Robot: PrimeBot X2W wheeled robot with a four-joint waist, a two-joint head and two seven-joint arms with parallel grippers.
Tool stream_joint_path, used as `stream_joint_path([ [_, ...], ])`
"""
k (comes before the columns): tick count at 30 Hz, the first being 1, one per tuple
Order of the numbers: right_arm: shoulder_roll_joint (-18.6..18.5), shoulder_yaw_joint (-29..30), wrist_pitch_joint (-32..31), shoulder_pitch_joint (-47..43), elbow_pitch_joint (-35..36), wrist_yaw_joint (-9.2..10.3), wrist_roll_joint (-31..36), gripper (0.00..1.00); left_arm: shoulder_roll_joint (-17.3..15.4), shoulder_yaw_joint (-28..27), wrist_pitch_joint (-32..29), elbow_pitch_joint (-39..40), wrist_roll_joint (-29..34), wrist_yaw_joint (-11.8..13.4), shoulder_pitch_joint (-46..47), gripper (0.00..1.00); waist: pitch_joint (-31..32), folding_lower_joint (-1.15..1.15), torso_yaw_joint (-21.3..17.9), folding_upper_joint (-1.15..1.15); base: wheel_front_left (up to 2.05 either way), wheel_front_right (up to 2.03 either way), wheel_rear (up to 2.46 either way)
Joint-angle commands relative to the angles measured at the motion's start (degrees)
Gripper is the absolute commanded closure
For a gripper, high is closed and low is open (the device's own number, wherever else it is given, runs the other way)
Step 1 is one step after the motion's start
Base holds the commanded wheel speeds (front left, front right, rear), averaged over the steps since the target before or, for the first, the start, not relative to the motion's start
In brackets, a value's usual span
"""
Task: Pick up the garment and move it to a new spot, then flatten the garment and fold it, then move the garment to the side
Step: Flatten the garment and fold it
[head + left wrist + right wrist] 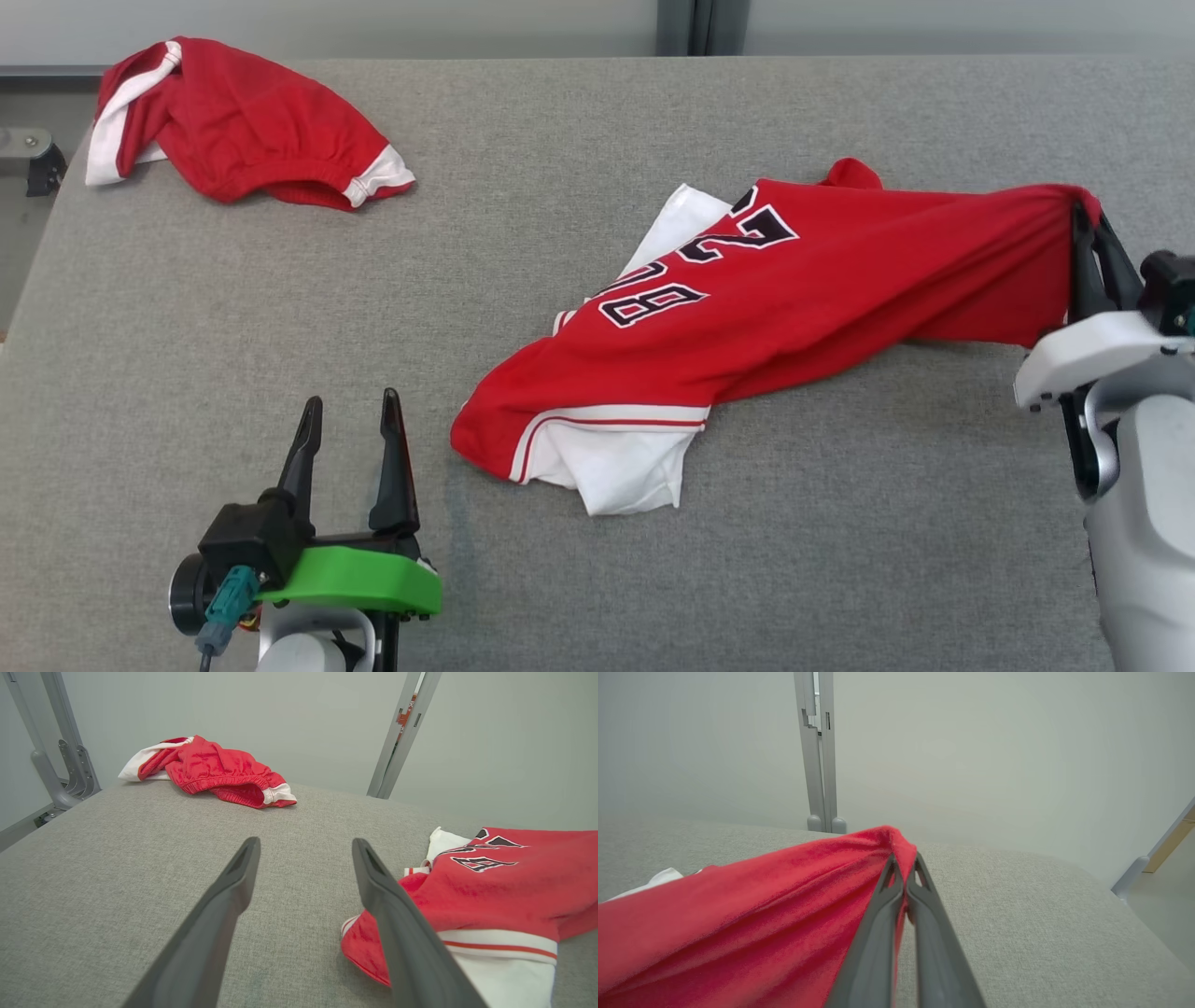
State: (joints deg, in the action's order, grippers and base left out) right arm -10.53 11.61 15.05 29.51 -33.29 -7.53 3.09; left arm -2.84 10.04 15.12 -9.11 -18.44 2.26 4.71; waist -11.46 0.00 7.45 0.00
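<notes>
The garment (794, 308) is a red jersey with white trim and black numbers, lying crumpled on the grey table (560, 121) right of centre. Its right end is lifted and stretched toward my right gripper (1086, 210), which is shut on a bunch of the red cloth. In the right wrist view the fingers (903, 872) pinch the garment (761, 914) at its raised edge. My left gripper (350, 415) stands open over bare table at the lower left, apart from the garment's lower corner. Its two fingers (233, 891) frame bare fabric surface, with the garment (490, 896) to their right.
A second red and white piece of clothing (233, 121) lies bunched at the table's far left corner, also seen as red shorts (219, 772) in the left wrist view. A metal post (819, 751) stands behind the table. The table's right edge (1106, 891) drops to the floor.
</notes>
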Motion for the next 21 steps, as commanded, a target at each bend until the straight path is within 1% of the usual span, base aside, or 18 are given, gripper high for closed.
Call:
stream_joint_path([
  [1, 0.34, 0.38, 0.17, -3.0, 0.97, 0.08, -0.7, 1.0, -0.1, 0.09, 0.05, 0.06, 0.16, -0.17, 0.98, 0.0, -0.4, 0.0, -0.47, 0.0, 0.0, 0.0, 0.0],
  [4, 1.51, 0.66, 0.18, -6.93, 4.86, 0.08, -1.21, 1.0, -0.1, 0.0, 0.05, 0.16, 0.33, -0.19, 1.23, 0.0, -0.83, 0.0, -1.02, 0.0, 0.0, 0.0, 0.0],
  [9, 3.97, 0.33, 0.18, -15.9, 12.38, 0.08, -1.81, 1.0, -0.11, -0.53, 0.05, 0.26, 0.79, -0.34, 1.21, 0.0, -1.21, 0.0, -2.27, 0.0, 0.0, 0.0, 0.0],
  [11, 4.66, 0.2, 0.18, -19.13, 14.22, 0.08, -2.11, 1.0, -0.11, -0.75, 0.04, 0.17, 0.9, -0.53, 1.17, 0.0, -1.13, 0.0, -2.79, 0.0, 0.0, 0.0, 0.0],
  [15, 6.06, 0.07, 0.19, -24.56, 16.07, 0.08, -2.96, 1.0, -0.1, -1.18, 0.04, 0.18, 1.17, -0.61, 1.11, 0.0, -0.81, 0.0, -3.7, 0.0, 0.0, 0.0, 0.0],
  [21, 7.13, -1.14, 0.19, -29.12, 15.29, 0.08, -4.28, 1.0, -0.1, -1.7, 0.05, 0.29, 1.28, -0.83, 0.93, 0.0, -0.62, 0.0, -5.22, 0.0, 0.0, 0.0, 0.0],
])
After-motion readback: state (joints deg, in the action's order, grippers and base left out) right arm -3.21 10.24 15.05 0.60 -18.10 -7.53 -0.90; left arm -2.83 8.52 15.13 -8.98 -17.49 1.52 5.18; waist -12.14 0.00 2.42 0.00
